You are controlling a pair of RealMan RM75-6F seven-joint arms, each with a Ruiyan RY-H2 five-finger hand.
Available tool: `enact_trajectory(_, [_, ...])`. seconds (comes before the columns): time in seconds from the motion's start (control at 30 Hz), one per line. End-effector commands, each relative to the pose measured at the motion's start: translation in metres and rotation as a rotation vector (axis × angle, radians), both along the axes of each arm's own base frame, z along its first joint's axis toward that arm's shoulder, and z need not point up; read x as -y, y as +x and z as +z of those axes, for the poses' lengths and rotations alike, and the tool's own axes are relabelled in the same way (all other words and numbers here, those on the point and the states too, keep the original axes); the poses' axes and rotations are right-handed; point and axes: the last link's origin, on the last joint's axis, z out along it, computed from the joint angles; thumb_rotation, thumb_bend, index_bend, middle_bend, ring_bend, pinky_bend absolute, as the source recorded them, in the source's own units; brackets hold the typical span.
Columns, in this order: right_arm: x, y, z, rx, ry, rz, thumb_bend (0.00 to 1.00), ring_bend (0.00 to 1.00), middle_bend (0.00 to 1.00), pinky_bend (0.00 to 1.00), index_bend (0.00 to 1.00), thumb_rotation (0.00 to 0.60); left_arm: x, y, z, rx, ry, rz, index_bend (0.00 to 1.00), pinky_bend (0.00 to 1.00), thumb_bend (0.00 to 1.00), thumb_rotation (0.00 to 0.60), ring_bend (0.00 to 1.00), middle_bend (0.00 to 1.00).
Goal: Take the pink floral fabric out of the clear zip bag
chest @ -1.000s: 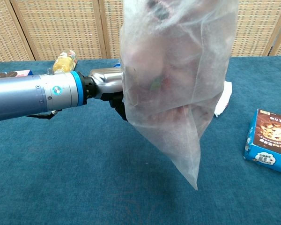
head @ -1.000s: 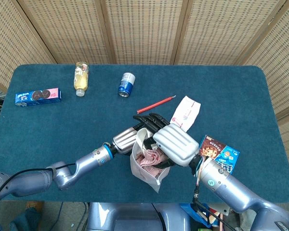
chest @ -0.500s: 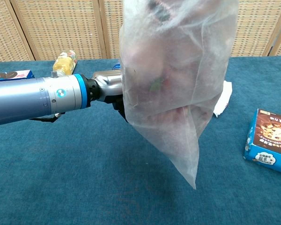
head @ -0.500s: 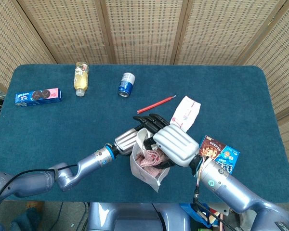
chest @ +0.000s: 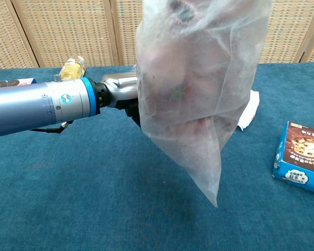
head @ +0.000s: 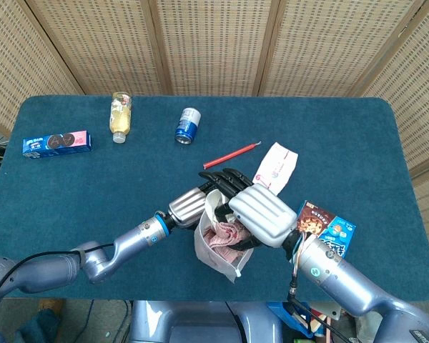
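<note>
Fabric, pink and floral (head: pixel 223 234), sat bunched inside the clear plastic zip bag (head: pixel 218 246), which you had hanging above the blue carpeted surface (head: pixel 129 186), its pointed lower corner clear of the cloth in the chest view. Your left robot hand (head: pixel 194 204) came in from eight o'clock and gripped the bag's upper edge on its ten o'clock side. Your right robot hand (head: pixel 261 214), reaching from four o'clock, lay over the bag's mouth with its dark fingers (head: pixel 225 177) curled at the opening; it touched the bag, but whether it was pinching the fabric or only the rim I could not tell. In the chest view the bag (chest: pixel 199 99) filled the middle of the frame, the pink fabric (chest: pixel 167 73) showing faintly through the film.

Around you on the surface: a white printed packet (head: pixel 276 166) just past the hands at one o'clock, a thin red stick (head: pixel 232 154) at twelve, a blue drink can (head: pixel 189 125) and a yellow juice bottle (head: pixel 120 115) farther off toward eleven, a blue biscuit box (head: pixel 56 143) at ten, and a blue-and-brown snack box (head: pixel 325 229) beside your right forearm at three.
</note>
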Motion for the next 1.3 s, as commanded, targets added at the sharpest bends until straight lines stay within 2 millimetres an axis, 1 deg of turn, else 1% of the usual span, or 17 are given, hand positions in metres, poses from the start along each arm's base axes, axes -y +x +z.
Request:
enact_trajectory(0.03, [0.0,0.0,0.0,0.0,0.0,0.0,0.66,0.0,0.0,0.0,0.81,0.6,0.0,0.0,0.0,0.003,0.002,0.001,0.44,0.0,0.48,0.6,0.0,0.0])
enact_trajectory(0.2, [0.0,-0.001,0.0,-0.003,0.0,-0.004,0.66,0.0,0.0,0.0,0.81,0.6,0.0,0.0,0.002,0.006,0.006,0.001,0.52,0.0,0.48,0.6,0.0,0.0])
enact_trajectory(0.37, [0.0,-0.002,-0.001,-0.004,0.001,-0.007,0.66,0.0,0.0,0.0,0.81,0.6,-0.001,0.0,0.002,0.001,0.011,0.003,0.56,0.0,0.49,0.6,0.0,0.0])
enact_trajectory(0.73, [0.0,-0.003,-0.003,-0.008,0.001,-0.014,0.66,0.0,0.0,0.0,0.81,0.6,-0.002,-0.002,0.002,0.003,0.016,0.012,0.73,0.0,0.5,0.6,0.0,0.0])
enact_trajectory(0.87, [0.001,-0.006,-0.002,-0.01,-0.009,-0.024,0.66,0.0,0.0,0.0,0.81,0.6,-0.005,-0.007,0.005,0.009,0.025,0.029,0.76,0.0,0.5,0.6,0.0,0.0])
enact_trajectory(1.0, [0.003,-0.01,-0.001,-0.009,-0.018,-0.048,0.66,0.0,0.0,0.0,0.81,0.6,-0.009,-0.014,0.01,0.006,0.035,0.046,0.77,0.0,0.51,0.6,0.0,0.0])
enact_trajectory(1.3, [0.012,-0.021,0.001,0.001,-0.038,-0.089,0.66,0.0,0.0,0.0,0.81,0.6,-0.022,-0.043,0.031,-0.007,0.078,0.109,0.78,0.0,0.51,0.6,0.0,0.0])
